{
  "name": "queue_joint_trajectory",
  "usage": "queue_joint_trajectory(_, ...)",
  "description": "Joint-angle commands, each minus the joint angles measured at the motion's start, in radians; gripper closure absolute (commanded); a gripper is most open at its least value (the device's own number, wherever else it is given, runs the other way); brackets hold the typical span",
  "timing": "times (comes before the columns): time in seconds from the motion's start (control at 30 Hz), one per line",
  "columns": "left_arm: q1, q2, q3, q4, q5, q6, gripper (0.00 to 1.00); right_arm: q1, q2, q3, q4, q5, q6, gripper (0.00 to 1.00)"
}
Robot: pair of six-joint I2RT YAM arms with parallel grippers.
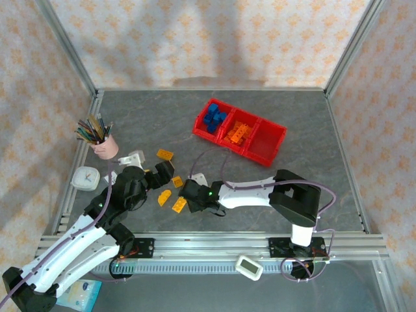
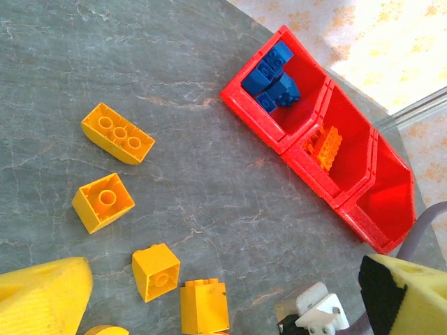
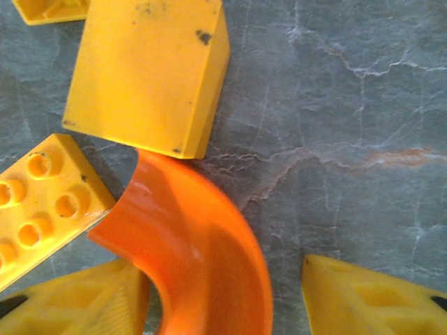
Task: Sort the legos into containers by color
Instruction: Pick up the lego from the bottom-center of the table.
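Grey marbled tabletop [image 1: 156, 120], flowery wallpaper all round, and the sorting looks partly done. Right gripper [image 3: 220, 279] is down low on the table, jaws partway open and straddling an orange arch brick [image 3: 202, 230], nothing clamped yet. One finger [image 3: 77, 300] sits right up against the arch (touching, I think, the view's too tight to be sure), while the other finger [image 3: 370, 293] has bare table between it and the brick. My guess is it's off-centre because a yellow block [image 3: 150, 70] and a flat yellow studded brick [image 3: 42, 202] crowd in just ahead of the fingertips. Left gripper [image 2: 227, 272] hangs wide open and empty, with loose yellow bricks [image 2: 103, 201] ahead of it. Well beyond both tools is the red tray [image 1: 268, 140]. It has blue bricks [image 1: 213, 119] in one end compartment and orange bricks [image 1: 237, 133] in the middle one, which I'd say is where the arch belongs.
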Motion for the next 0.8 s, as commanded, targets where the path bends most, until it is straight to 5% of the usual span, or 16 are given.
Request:
queue_joint_trajectory(0.0,0.005,-0.012,-0.005,-0.015,-0.026,0.002,0.01,0.004,0.034,0.018,-0.049,0.025,0.016,0.46)
queue_joint_trajectory(0.43,0.005,0.007,0.015,0.013,0.001,0.002,0.01,-0.018,-0.053,0.005,-0.095,0.111,0.049,0.62)
queue_joint_trajectory(0.77,0.006,0.132,0.062,0.125,0.061,0.041,0.01,-0.247,-0.257,-0.048,-0.096,0.121,-0.029,0.62)
